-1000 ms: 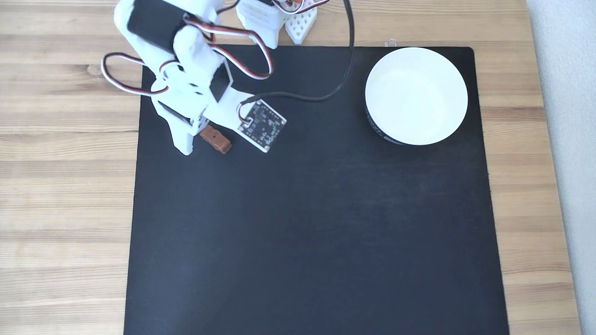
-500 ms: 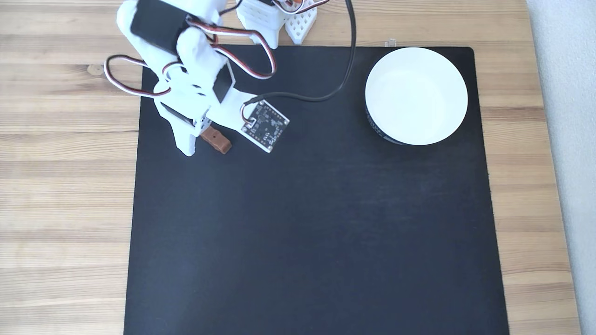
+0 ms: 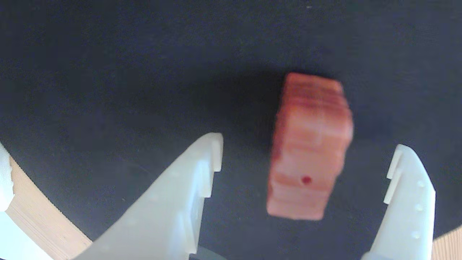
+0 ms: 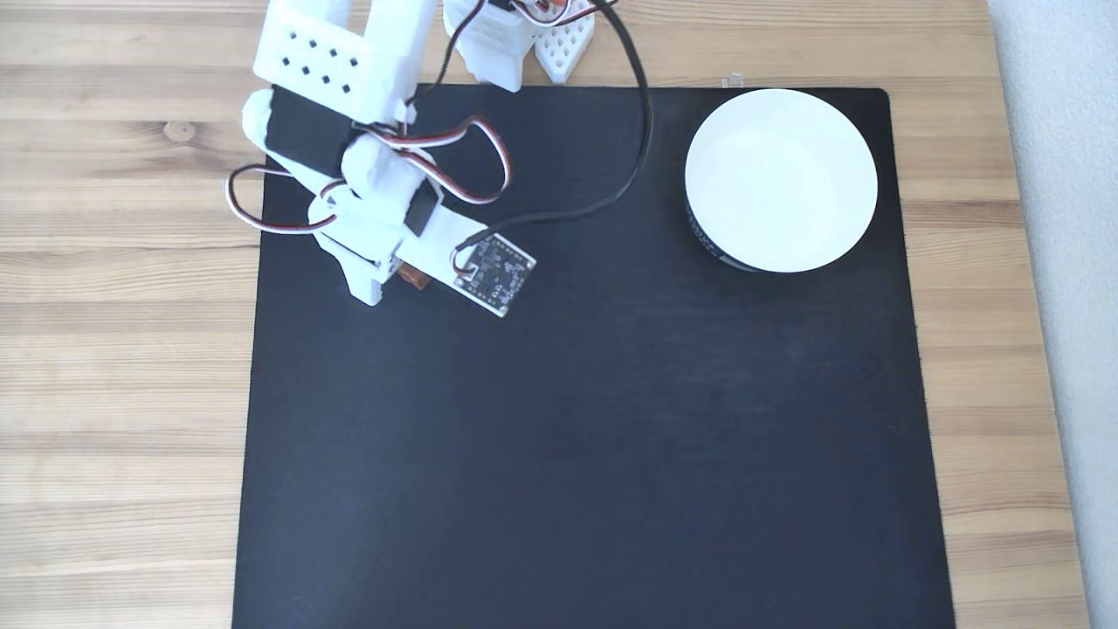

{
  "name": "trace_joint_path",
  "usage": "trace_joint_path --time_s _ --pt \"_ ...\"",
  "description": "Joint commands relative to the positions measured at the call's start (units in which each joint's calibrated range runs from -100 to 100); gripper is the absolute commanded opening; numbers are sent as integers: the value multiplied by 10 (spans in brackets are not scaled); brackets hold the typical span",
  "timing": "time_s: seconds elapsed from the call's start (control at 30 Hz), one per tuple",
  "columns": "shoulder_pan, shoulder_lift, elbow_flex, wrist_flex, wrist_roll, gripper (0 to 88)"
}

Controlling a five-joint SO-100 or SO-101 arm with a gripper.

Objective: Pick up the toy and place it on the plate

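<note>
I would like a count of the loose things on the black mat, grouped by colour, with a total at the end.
Reddish-brown: 1, the toy, lying on the black mat between the fingers of the open gripper.
White: 1, the plate, at the mat's far right corner in the fixed view, with nothing in it.
Total: 2

The white arm [image 4: 349,131] reaches over the black mat's [image 4: 594,437] upper left, its gripper [image 4: 393,284] covering most of the brown toy [image 4: 416,279]. The white plate [image 4: 781,179] sits at the mat's upper right, well apart.
</note>
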Motion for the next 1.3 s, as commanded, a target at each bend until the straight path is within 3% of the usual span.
trace_joint_path --time_s 0.0,0.53,0.6,0.77,1.27 --pt "5 25 -2 -22 1 319" --pt "5 40 -2 -25 1 319" --pt "5 40 -2 -25 1 286" --pt "5 40 0 -46 1 22" --pt "-28 4 -49 -42 0 24"
